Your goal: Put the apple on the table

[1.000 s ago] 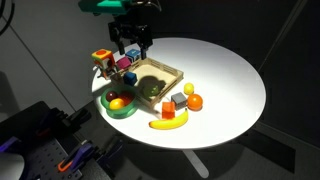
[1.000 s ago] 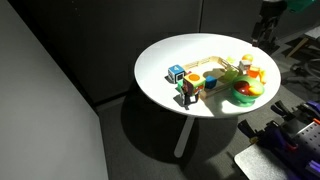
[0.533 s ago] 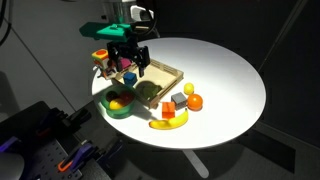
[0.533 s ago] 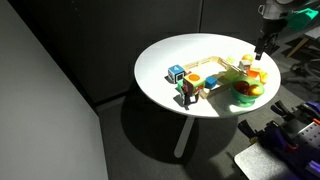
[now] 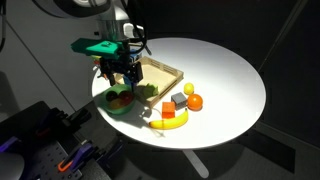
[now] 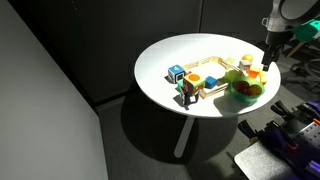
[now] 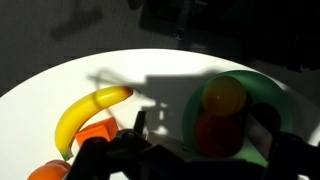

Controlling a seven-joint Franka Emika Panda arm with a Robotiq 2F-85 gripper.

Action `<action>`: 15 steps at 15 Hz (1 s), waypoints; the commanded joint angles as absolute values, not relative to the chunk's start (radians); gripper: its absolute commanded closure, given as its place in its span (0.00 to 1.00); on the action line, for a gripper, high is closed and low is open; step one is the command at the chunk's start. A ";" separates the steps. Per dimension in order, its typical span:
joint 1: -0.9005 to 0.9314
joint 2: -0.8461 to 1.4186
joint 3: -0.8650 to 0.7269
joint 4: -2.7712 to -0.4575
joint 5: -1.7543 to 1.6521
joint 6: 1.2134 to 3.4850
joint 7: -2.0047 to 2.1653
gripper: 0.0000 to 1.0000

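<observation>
A red apple (image 7: 218,135) lies in a green bowl (image 7: 268,88) next to a yellow-orange fruit (image 7: 225,96). The bowl stands at the edge of the round white table (image 5: 230,70), and it shows in both exterior views (image 5: 118,104) (image 6: 246,93). My gripper (image 5: 121,78) hangs just above the bowl, also seen in an exterior view (image 6: 267,62). In the wrist view the gripper (image 7: 205,140) is open, with a finger on each side of the apple. It holds nothing.
A wooden tray (image 5: 162,76) lies beside the bowl. A banana (image 5: 168,122), an orange (image 5: 196,101), a grey cube (image 5: 177,100) and an orange block (image 5: 188,89) lie near it. Toy blocks (image 6: 185,85) stand at the table's edge.
The arm has moved from above the wooden tray to over the green bowl and has come lower. The gripper stays open.
</observation>
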State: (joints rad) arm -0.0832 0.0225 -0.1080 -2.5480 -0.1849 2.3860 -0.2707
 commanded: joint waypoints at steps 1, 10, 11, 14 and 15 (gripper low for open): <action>-0.086 0.004 -0.102 -2.623 -0.222 2.474 -0.256 0.00; -0.059 0.049 -0.069 -2.684 -0.240 2.627 -0.262 0.00; -0.056 0.056 -0.065 -2.681 -0.240 2.627 -0.258 0.00; -0.049 0.075 -0.061 -2.680 -0.248 2.632 -0.256 0.00; -0.048 0.082 -0.060 -2.679 -0.252 2.636 -0.255 0.00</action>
